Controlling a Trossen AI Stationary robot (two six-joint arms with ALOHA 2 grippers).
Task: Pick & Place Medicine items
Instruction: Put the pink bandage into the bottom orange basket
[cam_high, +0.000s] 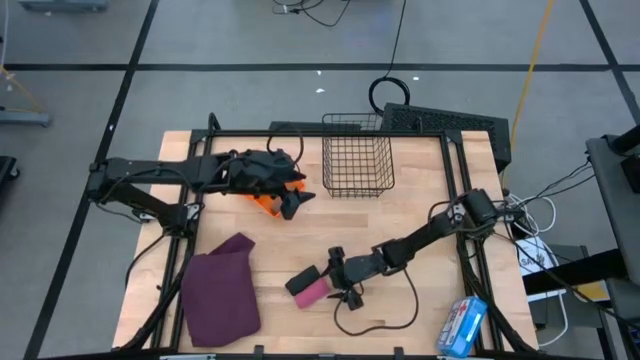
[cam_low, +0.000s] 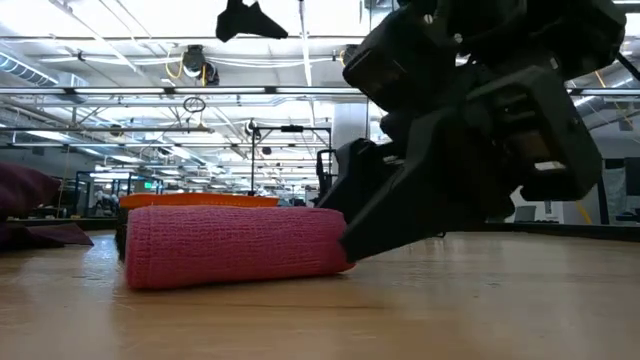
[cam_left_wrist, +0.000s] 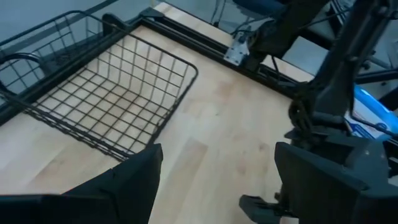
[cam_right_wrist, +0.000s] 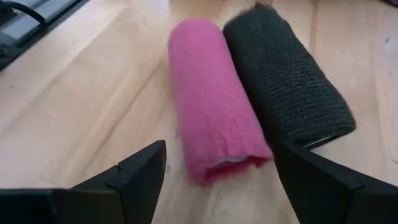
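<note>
The medicine items in view are two bandage rolls, not bottles. The pink roll (cam_right_wrist: 214, 102) lies on its side on the surface (cam_high: 400, 215), touching the black roll (cam_right_wrist: 289, 78) along its length; both sit at the front centre, between the maroon cloth (cam_high: 220, 290) and the right arm.

The right pincer (cam_right_wrist: 221, 186) is low over the surface, partly open, holding nothing, its fingers pointing at the rolls' near ends. In the low view one finger appears to touch the pink roll's end.

Handling, as a judgement: the rolls are light, soft, compressible fabric with a grippy surface; not fragile. They can roll sideways if nudged. The best hold is across the pink roll's middle, one finger on its free side and one wedged into the seam with the black roll.

The left pincer (cam_left_wrist: 217, 186) hovers open and empty above the orange tray (cam_high: 265, 203), near the wire basket (cam_high: 357, 165). A blue-and-white packet (cam_high: 462, 325) lies at the front right corner.
</note>
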